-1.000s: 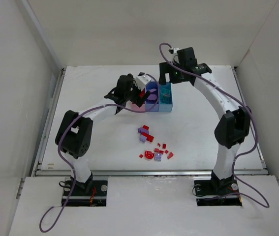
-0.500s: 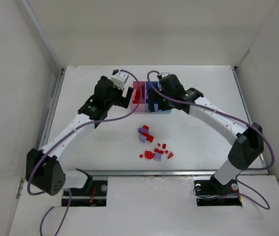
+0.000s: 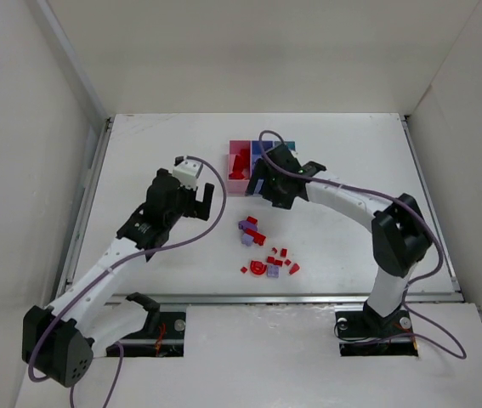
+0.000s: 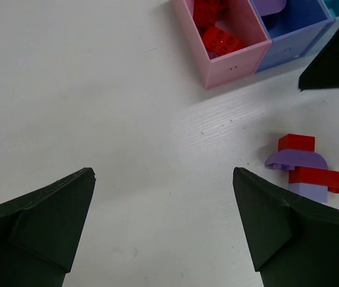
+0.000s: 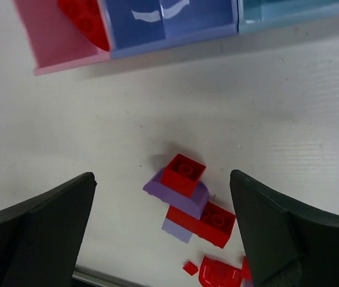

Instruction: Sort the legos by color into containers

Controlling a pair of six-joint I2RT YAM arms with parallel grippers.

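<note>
Status: part done. The containers point(image 3: 232, 161) stand in a row toward the far edge of the worktop point(image 3: 368, 144), about midway across.

- Sorted so far: the pink bin point(image 4: 235, 69) holds several red bricks point(image 4: 222, 40), and the purple-blue bin point(image 4: 289, 51) shows a lilac piece. I cannot read what is in the light-blue bin point(image 5: 289, 15).
- Left to sort: a touching clump of red and lilac legos point(image 3: 250, 230) near the worktop's middle. A scatter of small red pieces point(image 3: 272, 263), with one lilac among them, lies closer to the near edge. No loose teal seen.
- The left pincer point(image 4: 162, 179) is spread and empty, with the clump just off one finger.
- The right pincer point(image 5: 161, 173) is spread and empty, over the bins' near side, short of the clump.

Obstacles, my judgement: the clump's colours are piled together, so one pick may drag the wrong colour along. The right arm point(image 3: 343, 197) overhangs the bins' near side.
</note>
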